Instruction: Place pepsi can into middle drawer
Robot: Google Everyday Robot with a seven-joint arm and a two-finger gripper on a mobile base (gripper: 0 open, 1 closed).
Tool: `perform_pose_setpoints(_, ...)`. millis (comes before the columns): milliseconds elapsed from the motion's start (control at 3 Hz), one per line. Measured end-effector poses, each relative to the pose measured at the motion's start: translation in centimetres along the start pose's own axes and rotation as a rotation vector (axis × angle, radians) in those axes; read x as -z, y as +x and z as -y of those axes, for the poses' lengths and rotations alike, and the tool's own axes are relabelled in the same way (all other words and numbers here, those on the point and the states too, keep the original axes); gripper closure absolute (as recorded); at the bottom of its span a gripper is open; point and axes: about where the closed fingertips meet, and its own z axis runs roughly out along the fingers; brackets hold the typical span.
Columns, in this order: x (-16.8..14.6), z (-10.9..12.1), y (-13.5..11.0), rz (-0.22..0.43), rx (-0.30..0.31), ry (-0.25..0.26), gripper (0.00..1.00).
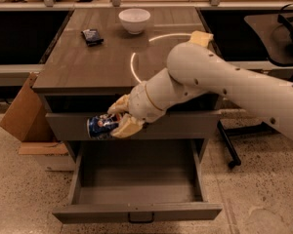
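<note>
The pepsi can [100, 127] lies on its side in the air, clamped between the two tan fingers [128, 126] of the gripper [115, 121]. One finger sits over the can's top side and the other under it, so the gripper is closed on the can. The can's free end points to the left. It hangs in front of the closed upper drawer front [185, 126], near that front's left half, and above the left part of the open drawer below.

The middle drawer [136, 211] is pulled well out. Its grey floor and walls are bare, and a small dark handle [140, 219] shows on its front edge.

The white arm [224, 82] comes in from the right, crossing over the counter's front right corner and down to the gripper.

On the brown counter [88, 65] a white bowl [134, 19] stands near the back, with a small dark packet [92, 36] to its left, apart from it. A tan object [201, 37] shows at the right, just behind the arm. A cardboard box [19, 113] leans against the cabinet's left side on the speckled floor [24, 194].
</note>
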Motion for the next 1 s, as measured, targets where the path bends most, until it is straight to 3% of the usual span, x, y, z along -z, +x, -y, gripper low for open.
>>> perform_pose_setpoints(667,-0.6,-5.1,6.2,0.008,-0.139,0.052,1.00)
perform_pose_setpoints(1000,-0.6,-5.1,6.3,0.008,-0.139,0.052,1.00)
